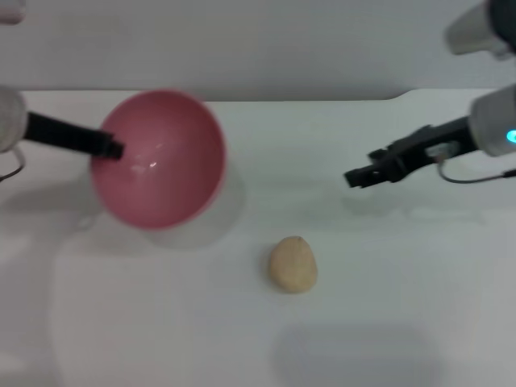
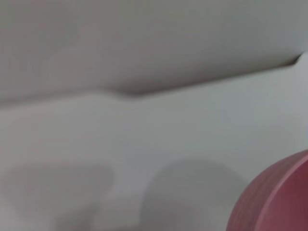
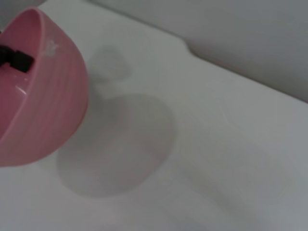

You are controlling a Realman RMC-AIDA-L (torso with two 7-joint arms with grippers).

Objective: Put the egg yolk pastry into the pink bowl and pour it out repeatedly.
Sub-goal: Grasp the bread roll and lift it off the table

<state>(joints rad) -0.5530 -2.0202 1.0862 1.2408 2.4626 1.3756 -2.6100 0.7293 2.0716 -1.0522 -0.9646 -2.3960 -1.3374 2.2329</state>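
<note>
The pink bowl [image 1: 158,158] hangs above the table at the left, tipped so that its empty inside faces the head camera. My left gripper [image 1: 113,148] is shut on the bowl's left rim, one dark finger reaching inside. The right wrist view shows the bowl [image 3: 43,96] lifted off the table, with its shadow beneath it, and the left wrist view shows only part of its outer wall [image 2: 279,202], rim and inside. The egg yolk pastry [image 1: 293,264] lies on the table in front of the bowl and to its right. My right gripper [image 1: 360,175] hovers at the right, behind the pastry and apart from it.
The white table [image 1: 403,322] ends at a back edge [image 1: 322,98], with a grey wall beyond it. A cable [image 1: 476,176] loops under the right wrist.
</note>
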